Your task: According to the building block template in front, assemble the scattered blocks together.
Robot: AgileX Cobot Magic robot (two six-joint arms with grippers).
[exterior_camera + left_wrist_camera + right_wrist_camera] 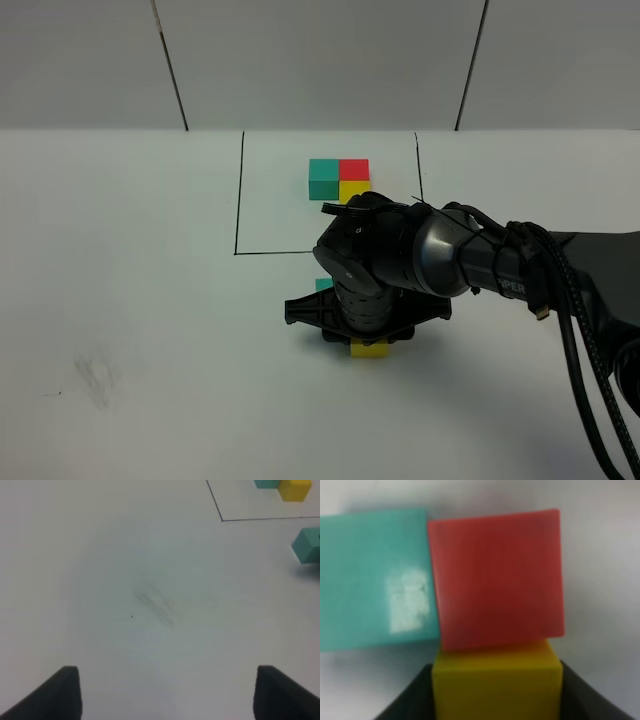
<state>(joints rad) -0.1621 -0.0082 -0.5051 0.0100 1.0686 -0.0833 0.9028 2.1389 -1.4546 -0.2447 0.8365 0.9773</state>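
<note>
Three small matte cubes sit together under my right tool, which is clenched on the yellow cube, pressed against red beside teal. I judge them light, rigid, best pinched on flat opposite faces. Left tool hangs released.

— Where does your high camera sit?
— Above and in front, facing down the worktop toward the back wall.
— And your wrist views?
— Left looks down on mostly bare worktop from well above; right sits very near the yellow cube. Left and high share the teal cube.
</note>
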